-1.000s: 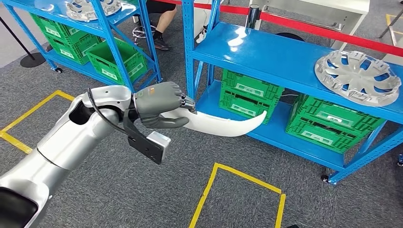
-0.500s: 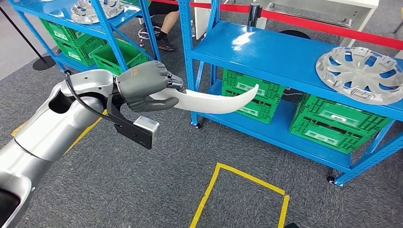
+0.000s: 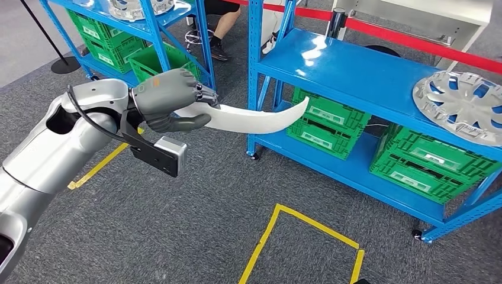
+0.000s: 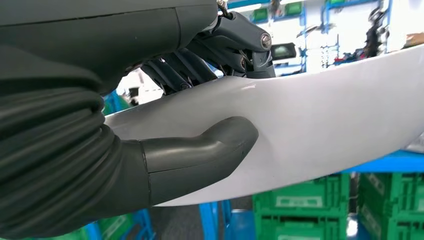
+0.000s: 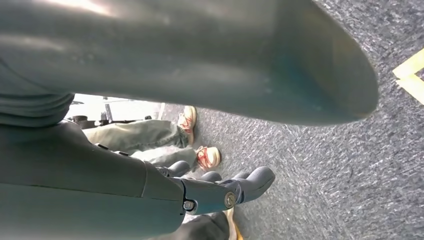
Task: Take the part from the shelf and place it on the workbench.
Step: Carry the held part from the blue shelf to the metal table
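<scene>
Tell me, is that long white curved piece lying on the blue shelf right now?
No, the white curved piece is up in the air, held at one end by the left hand in front of the blue shelf.

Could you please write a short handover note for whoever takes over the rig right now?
Left hand: grips the curved white part at one end, thumb under, fingers over; the part is in the air beside the blue shelf.
Right hand: hangs over the grey carpet, fingers apart, holding nothing.
Done: part is off the shelf.
Left: carry it to the workbench and set it down.
</scene>
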Controlling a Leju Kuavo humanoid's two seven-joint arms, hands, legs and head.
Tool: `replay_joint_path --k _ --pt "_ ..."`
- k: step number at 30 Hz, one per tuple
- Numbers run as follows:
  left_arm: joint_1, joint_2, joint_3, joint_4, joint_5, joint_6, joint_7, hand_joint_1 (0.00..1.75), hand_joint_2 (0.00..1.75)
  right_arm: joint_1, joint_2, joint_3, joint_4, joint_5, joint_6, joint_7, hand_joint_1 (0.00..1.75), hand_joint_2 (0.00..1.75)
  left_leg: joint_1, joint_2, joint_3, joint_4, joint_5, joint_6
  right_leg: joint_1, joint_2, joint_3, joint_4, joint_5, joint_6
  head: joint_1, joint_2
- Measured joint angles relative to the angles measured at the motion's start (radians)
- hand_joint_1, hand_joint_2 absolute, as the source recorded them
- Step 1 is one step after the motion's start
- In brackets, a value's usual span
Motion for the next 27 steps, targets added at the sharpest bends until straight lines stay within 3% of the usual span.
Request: replay_joint_path --k 1,3,5,8,10,13,15,16,18,20,24,25,27 --pt "0.004 0.004 -0.002 0.002 -0.002 0.002 -0.002 1.75 1.75 0.0 0.0 0.001 0.0 0.0 0.0 0.0 0.0 0.0 0.001 -0.004 -0.001 0.002 -0.001 -0.001 -0.001 0.0 0.012 -0.03 0.025 0.0 0.0 0.0" --pt "0.006 0.007 -0.003 0.004 -0.003 0.006 -0.004 1.75 1.75 -0.002 -0.001 0.002 0.0 0.0 -0.001 0.0 0.0 0.0 0.003 -0.011 -0.002 0.01 -0.005 -0.008 -0.003 0.005 0.078 -0.165 0.086 0.0 0.0 0.0" --pt "0.006 0.008 -0.003 0.006 -0.004 0.009 -0.004 1.75 1.75 -0.005 -0.001 0.003 0.001 0.0 -0.003 -0.003 0.0 0.0 0.002 -0.019 -0.007 0.016 -0.009 -0.018 -0.001 0.011 0.124 -0.257 0.112 -0.007 0.0 0.0" --pt "0.006 0.009 -0.003 0.01 -0.004 0.011 -0.004 1.75 1.75 -0.008 -0.001 0.006 0.001 -0.002 -0.004 -0.007 0.0 0.0 0.002 -0.024 -0.011 0.014 -0.007 -0.035 0.002 0.007 0.129 -0.27 0.113 -0.027 0.0 0.0" --pt "0.006 0.011 -0.003 0.013 -0.004 0.013 -0.004 1.75 1.75 -0.009 0.0 0.008 0.001 -0.002 -0.004 -0.007 0.0 0.0 0.003 -0.013 -0.027 0.046 -0.029 -0.047 0.0 0.002 0.132 -0.275 0.116 -0.042 -0.001 0.0" --pt "0.013 0.014 -0.005 0.017 -0.004 0.021 -0.004 1.75 1.75 -0.007 -0.001 0.01 0.001 -0.003 -0.005 -0.007 0.0 0.0 0.006 0.006 -0.111 0.224 -0.114 -0.057 0.0 -0.005 0.133 -0.277 0.116 -0.053 -0.003 0.0" --pt "0.025 0.017 -0.006 0.02 -0.006 0.025 -0.004 1.75 1.75 -0.006 -0.001 0.01 0.001 -0.003 -0.005 -0.007 0.0 0.0 0.007 0.007 -0.15 0.298 -0.126 -0.058 0.001 -0.009 0.134 -0.276 0.115 -0.054 -0.004 0.0" --pt "0.03 0.019 -0.006 0.022 -0.008 0.027 -0.003 1.75 1.75 -0.006 -0.001 0.011 0.001 -0.003 -0.005 -0.007 0.0 0.0 0.007 0.008 -0.142 0.279 -0.105 -0.056 0.001 -0.011 0.134 -0.276 0.115 -0.054 -0.004 0.0" --pt "0.034 0.025 -0.005 0.023 -0.014 0.033 -0.004 1.75 1.75 -0.006 0.0 0.012 0.001 -0.003 -0.006 -0.007 0.0 0.0 0.005 0.016 -0.078 0.147 -0.039 -0.047 0.002 -0.015 0.136 -0.276 0.114 -0.052 -0.004 0.0" --pt "0.041 0.034 0.001 0.018 -0.027 0.038 -0.007 1.75 1.75 -0.004 0.0 0.014 0.001 -0.003 -0.006 -0.007 0.0 0.0 -0.002 0.028 -0.022 0.034 -0.006 -0.037 0.005 -0.018 0.137 -0.275 0.112 -0.044 -0.003 0.0" --pt "0.077 0.061 0.022 0.002 -0.057 0.041 -0.017 1.75 1.75 0.001 0.001 0.018 0.002 -0.003 -0.001 -0.007 0.0 0.0 -0.007 0.017 -0.004 0.0 0.001 -0.017 0.003 -0.026 0.137 -0.273 0.107 -0.022 -0.003 0.0" --pt "0.083 0.065 0.028 0.0 -0.061 0.041 -0.019 1.75 1.75 0.001 0.002 0.018 0.002 -0.003 0.0 -0.007 0.0 0.0 -0.005 0.013 -0.002 -0.005 0.005 -0.011 0.002 -0.022 0.131 -0.256 0.095 -0.018 -0.002 0.0" --pt "0.094 0.071 0.035 -0.004 -0.066 0.041 -0.021 1.75 1.75 0.003 0.002 0.019 0.002 -0.003 0.001 -0.007 0.0 0.0 -0.001 0.004 0.0 -0.011 0.01 -0.003 0.001 -0.008 0.088 -0.161 0.042 -0.011 -0.001 0.0"
